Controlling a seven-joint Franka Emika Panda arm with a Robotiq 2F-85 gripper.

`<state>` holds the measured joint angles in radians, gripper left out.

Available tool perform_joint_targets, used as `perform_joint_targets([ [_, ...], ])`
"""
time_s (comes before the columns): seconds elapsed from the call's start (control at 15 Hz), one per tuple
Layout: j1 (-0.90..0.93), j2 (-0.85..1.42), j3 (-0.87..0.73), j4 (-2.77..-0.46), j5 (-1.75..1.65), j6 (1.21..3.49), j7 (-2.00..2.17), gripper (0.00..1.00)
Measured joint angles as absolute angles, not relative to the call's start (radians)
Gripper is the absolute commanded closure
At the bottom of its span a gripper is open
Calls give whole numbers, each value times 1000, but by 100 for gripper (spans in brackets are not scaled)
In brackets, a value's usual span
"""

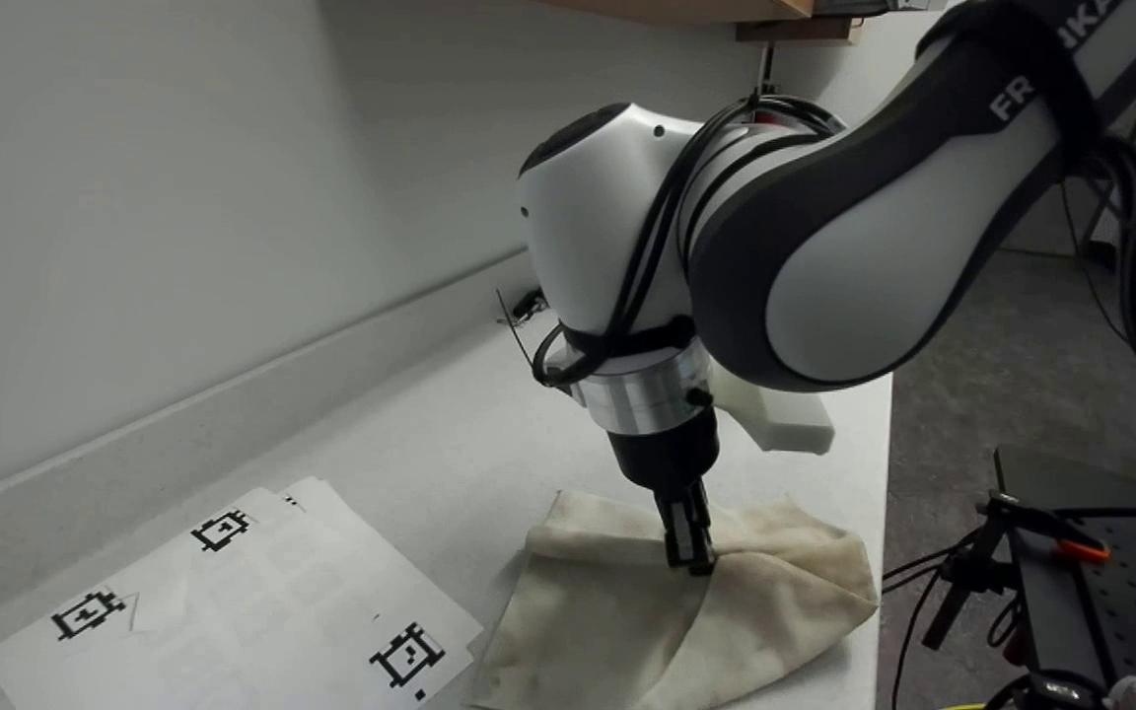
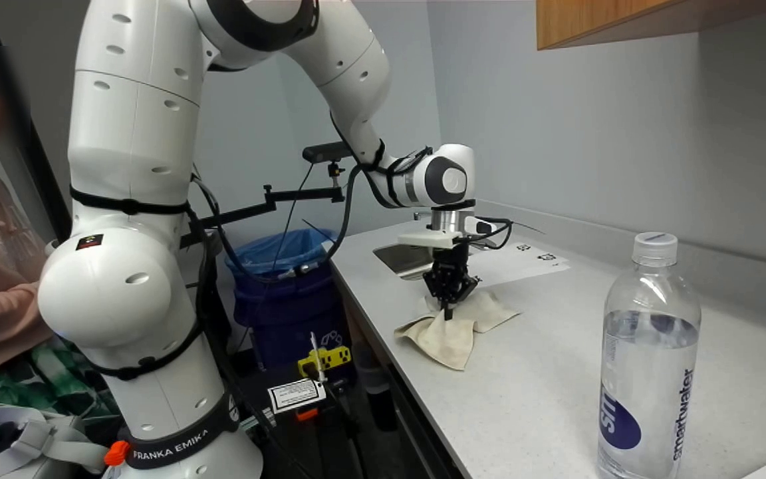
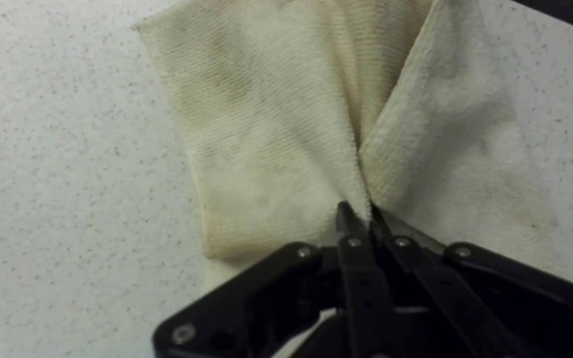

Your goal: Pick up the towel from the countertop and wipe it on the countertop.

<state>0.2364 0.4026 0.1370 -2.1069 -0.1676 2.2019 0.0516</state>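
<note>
Pale countertop (image 2: 536, 379), rumpled towel (image 1: 662, 621), long axis unclear, corner toward floor-side edge (image 1: 886, 454), jaws clenching its fold

Arm (image 2: 133, 133) is wht w/ rounded joints (image 2: 353, 73), blk/dk-grey trim (image 1: 736, 291) & small oval recesses (image 2: 137, 277). Blk straps (image 2: 130, 205) & cables (image 1: 667, 202) wrap it; blk/red sticker (image 2: 89, 241) sits on lower joint (image 2: 97, 306). Base band (image 2: 170, 449) reads "FRANKA EMIKA" in wht. Wrist (image 1: 593, 227) has silver metal collar (image 1: 642, 394); gripper (image 3: 361, 214) is blk w/ angular linkages (image 3: 266, 288) & silver screws (image 3: 184, 333).

In an exterior view, the robot arm (image 2: 133, 156) at near left reads "FRANKA EMIKA"; the bottle (image 2: 650, 372) at near right, "smartwater"; the tag's (image 2: 297, 395) print is too small.
</note>
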Motion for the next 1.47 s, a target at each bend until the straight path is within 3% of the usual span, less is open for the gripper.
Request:
perform_joint_targets([
  [0.53, 223, 416, 144, -2077, -164, 2218, -40, 99],
  [1.47, 185, 632, 140, -1735, -112, 2325, -35, 99],
])
